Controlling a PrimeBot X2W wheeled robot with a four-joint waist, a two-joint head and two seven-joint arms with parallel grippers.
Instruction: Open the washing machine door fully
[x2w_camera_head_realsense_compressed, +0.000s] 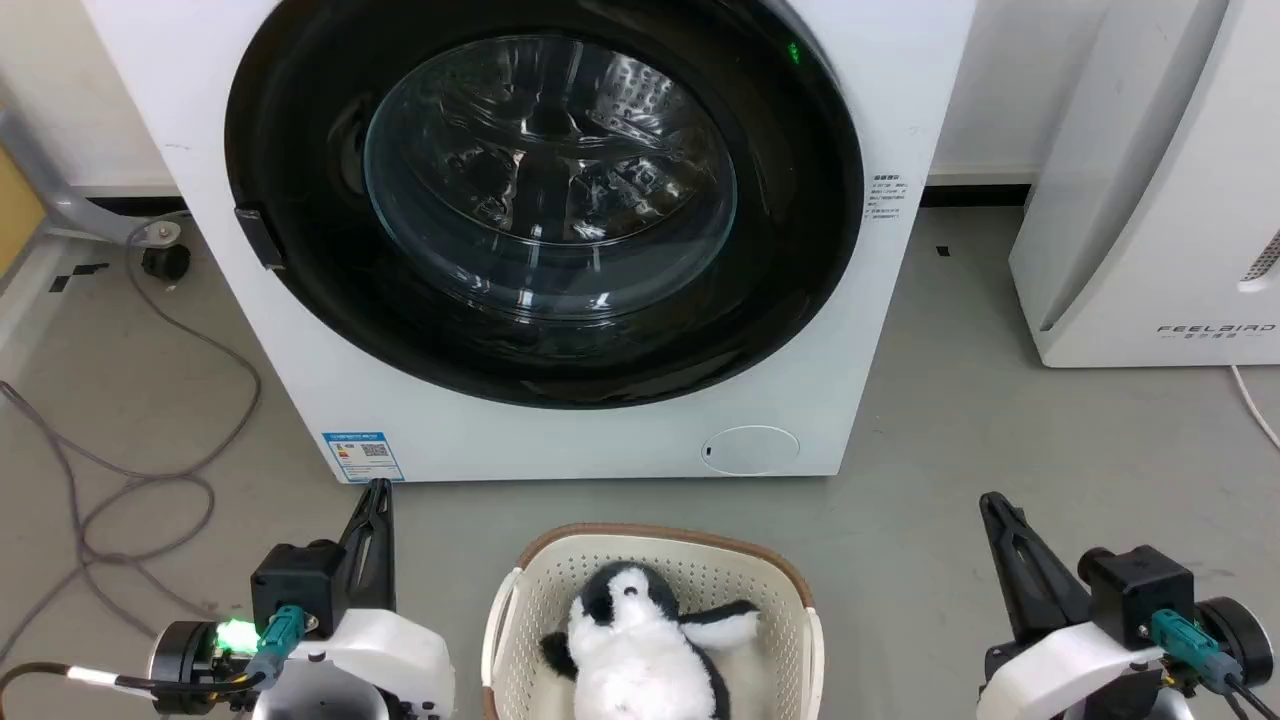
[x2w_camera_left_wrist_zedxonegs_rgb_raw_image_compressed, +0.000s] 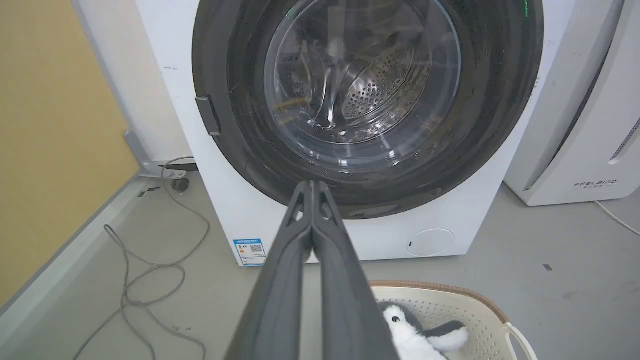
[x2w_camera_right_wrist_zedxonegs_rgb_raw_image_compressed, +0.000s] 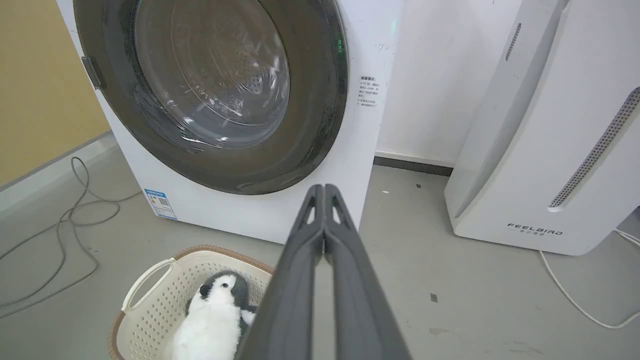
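1. The large round glossy black washing machine door (x2w_camera_head_realsense_compressed: 545, 200), with a bulging clear glass bowl at its centre, lies flat against the front of the white boxy front-loading washing machine (x2w_camera_head_realsense_compressed: 560, 445). No gap shows along its rim in any view, so I judge it fully closed.
2. None of the task is done. The door has to be unlatched and then swung wide.
3. The left gripper (x2w_camera_head_realsense_compressed: 378, 492) sits low at the lower left of the head view. Its 2 long dark fingers are pressed together on nothing, well apart from the door.
4. The right gripper (x2w_camera_head_realsense_compressed: 992, 503) sits at the lower right, likewise pinched together and empty, well apart from the machine.
5. A small dark rectangular handle tab (x2w_camera_head_realsense_compressed: 258, 238) on the door's left edge looks like the place to pull. That suggests the hinge is on the right.
6. A cream perforated plastic laundry basket (x2w_camera_head_realsense_compressed: 520, 590) holding a black-and-white plush penguin (x2w_camera_head_realsense_compressed: 640, 650) stands just in front of the machine, between the 2 grippers. Whether the door would swing clear above it I cannot tell.
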